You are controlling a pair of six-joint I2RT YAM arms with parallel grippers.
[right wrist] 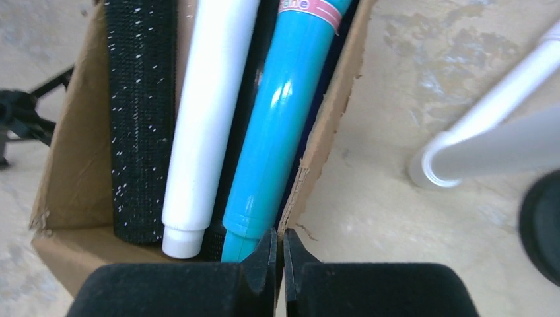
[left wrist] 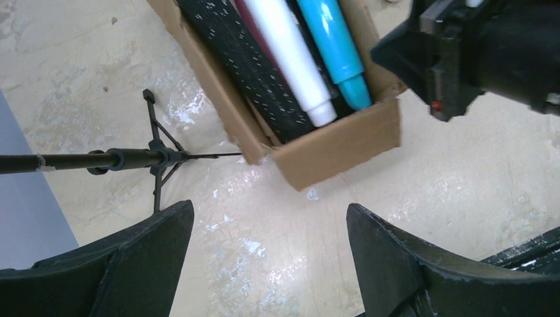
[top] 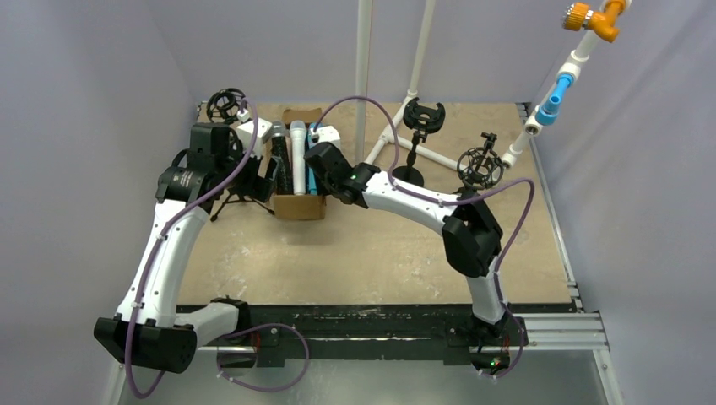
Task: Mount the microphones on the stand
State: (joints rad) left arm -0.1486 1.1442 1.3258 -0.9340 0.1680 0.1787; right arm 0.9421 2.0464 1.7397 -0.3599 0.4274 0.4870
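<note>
the mics lie packed lengthwise in the box (top: pixel 300 207), none on a stand yet. the right gripper (right wrist: pixel 277 261) has its jaws pressed together at the near end of the box's right wall, just beside the blue mic (right wrist: pixel 280 125) tail. i cannot tell if they pinch the cardboard edge, but no mic is held. a lift from here would likely drag or tip the light box, or come up empty. the left gripper (left wrist: pixel 269 214) hangs with jaws wide apart over the table (left wrist: pixel 462 198) by the box's near corner, holding nothing; the thin tripod stand (left wrist: pixel 132 159) beside it could be knocked over.

table: worn, blotchy board. box: soft brown card, torn rim. black mic (right wrist: pixel 135 119): flecked with glitter. white mic (right wrist: pixel 205 119): smooth, round. blue mic: glossy, probably slippery. pads (right wrist: pixel 198 290): dark, foamy.
</note>
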